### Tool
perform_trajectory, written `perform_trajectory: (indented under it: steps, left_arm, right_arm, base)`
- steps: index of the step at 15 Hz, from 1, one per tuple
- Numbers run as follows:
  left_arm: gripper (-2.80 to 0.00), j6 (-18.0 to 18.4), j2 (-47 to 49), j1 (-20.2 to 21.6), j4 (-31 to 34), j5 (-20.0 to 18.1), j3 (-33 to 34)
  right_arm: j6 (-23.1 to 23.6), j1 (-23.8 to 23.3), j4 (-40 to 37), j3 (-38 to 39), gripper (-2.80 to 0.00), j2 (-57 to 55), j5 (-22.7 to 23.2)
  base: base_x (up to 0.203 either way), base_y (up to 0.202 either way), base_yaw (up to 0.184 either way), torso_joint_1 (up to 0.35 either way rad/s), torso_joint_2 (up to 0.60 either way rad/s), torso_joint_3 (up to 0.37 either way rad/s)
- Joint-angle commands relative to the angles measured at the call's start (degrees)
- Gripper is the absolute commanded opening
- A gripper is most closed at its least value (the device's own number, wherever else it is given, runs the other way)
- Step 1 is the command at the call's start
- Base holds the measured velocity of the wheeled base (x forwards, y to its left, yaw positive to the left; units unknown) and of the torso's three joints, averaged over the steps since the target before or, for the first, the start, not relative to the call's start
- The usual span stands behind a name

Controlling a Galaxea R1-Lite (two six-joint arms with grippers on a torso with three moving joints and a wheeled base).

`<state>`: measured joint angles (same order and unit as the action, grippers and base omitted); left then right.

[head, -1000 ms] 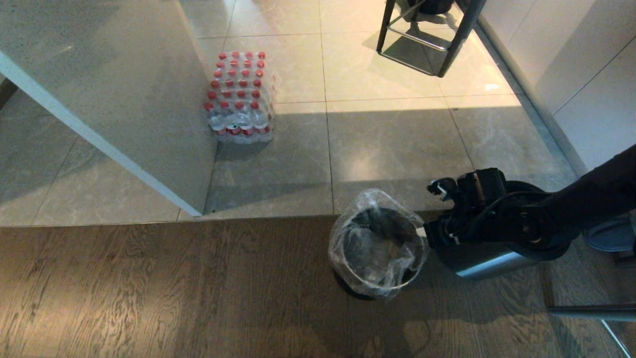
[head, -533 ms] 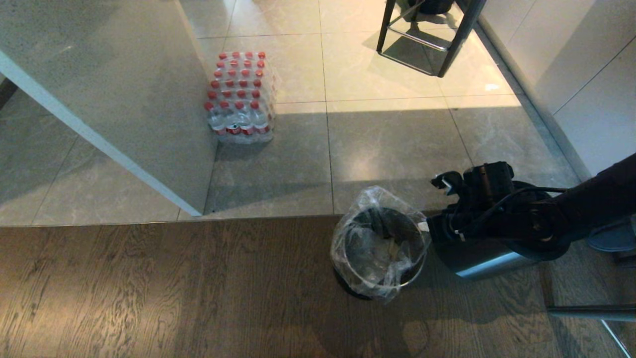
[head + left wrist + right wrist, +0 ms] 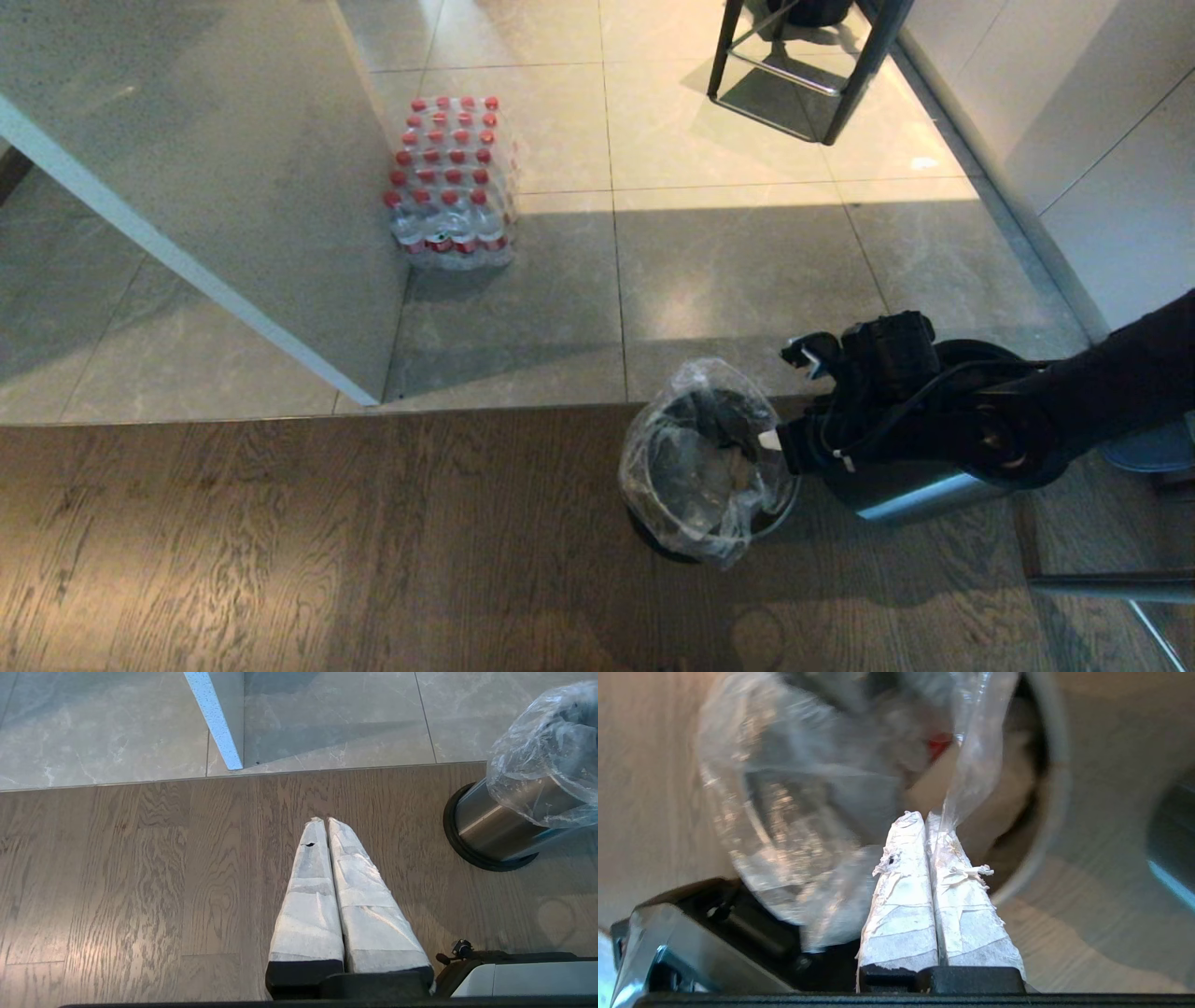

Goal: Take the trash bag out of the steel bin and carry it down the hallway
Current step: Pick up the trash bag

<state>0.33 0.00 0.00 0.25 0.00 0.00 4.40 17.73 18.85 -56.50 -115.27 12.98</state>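
Right hand [image 3: 771,439] is at the rim of the steel bin [image 3: 653,534], on the side nearest the robot's right, and its two padded fingers [image 3: 901,877] are pressed together with a thin fold of the trash bag [image 3: 705,457] pinched between them; in the right wrist view the clear plastic rises in a stretched strip from the fingertips. I think the grip is taken at the edge because there the film is loose and folded over the rim, so it can be caught without reaching into the rubbish. The bag is not yet out: it sits inside the bin with its collar draped over the outside, and a little pale and brownish waste shows through. The bin stands upright on the wood-plank floor [image 3: 280,541], just beside the line where the grey tiles [image 3: 747,271] begin, and a second steel cylinder [image 3: 915,495] is close behind the arm. Left hand [image 3: 325,820] hangs low over the planks, well apart from the bin, with its fingers together and nothing between them; it seems parked, since one hand is enough for such a light bag. A pack of red-capped bottles [image 3: 451,182] stands on the tiles, far from the work.
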Motion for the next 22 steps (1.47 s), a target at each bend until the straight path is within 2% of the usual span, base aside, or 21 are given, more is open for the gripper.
perform_trajectory:
  steps: [1,6,9,12,18,19,22]
  left_arm:
    - [-2.8,0.02,0.0,0.0,0.02,0.0,0.0]
    - [-2.8,0.02,0.0,0.0,0.02,0.0,0.0]
    - [-2.8,0.02,0.0,0.0,0.02,0.0,0.0]
    - [-2.8,0.02,0.0,0.0,0.02,0.0,0.0]
    - [-2.8,0.02,0.0,0.0,0.02,0.0,0.0]
    - [-2.8,0.02,0.0,0.0,0.02,0.0,0.0]
    - [-2.8,0.02,0.0,0.0,0.02,0.0,0.0]
  right_arm:
    - [-0.01,2.16,0.22,-0.56,-2.8,-0.95,0.11]
    - [-0.1,5.75,0.22,-1.76,-2.8,-2.94,0.1]
    - [-3.23,7.08,0.14,-2.06,-2.8,-3.63,0.13]
    - [-4.3,8.76,0.52,-3.04,-2.8,-4.92,0.2]
    - [-5.02,9.43,0.31,-3.35,-2.8,-6.28,0.11]
    - [-5.14,9.43,0.31,-3.47,0.0,-6.5,0.11]
    - [-5.54,9.43,0.66,-3.53,0.0,-6.81,0.02]
  base:
    - [0.0,0.0,0.0,0.0,0.0,0.0]
    - [0.0,0.0,0.0,0.0,0.0,0.0]
    - [0.0,0.0,0.0,0.0,0.0,0.0]
    - [0.0,0.0,0.0,0.0,0.0,0.0]
    - [0.0,0.0,0.0,0.0,0.0,0.0]
    - [0.0,0.0,0.0,0.0,0.0,0.0]
    - [0.0,0.0,0.0,0.0,0.0,0.0]
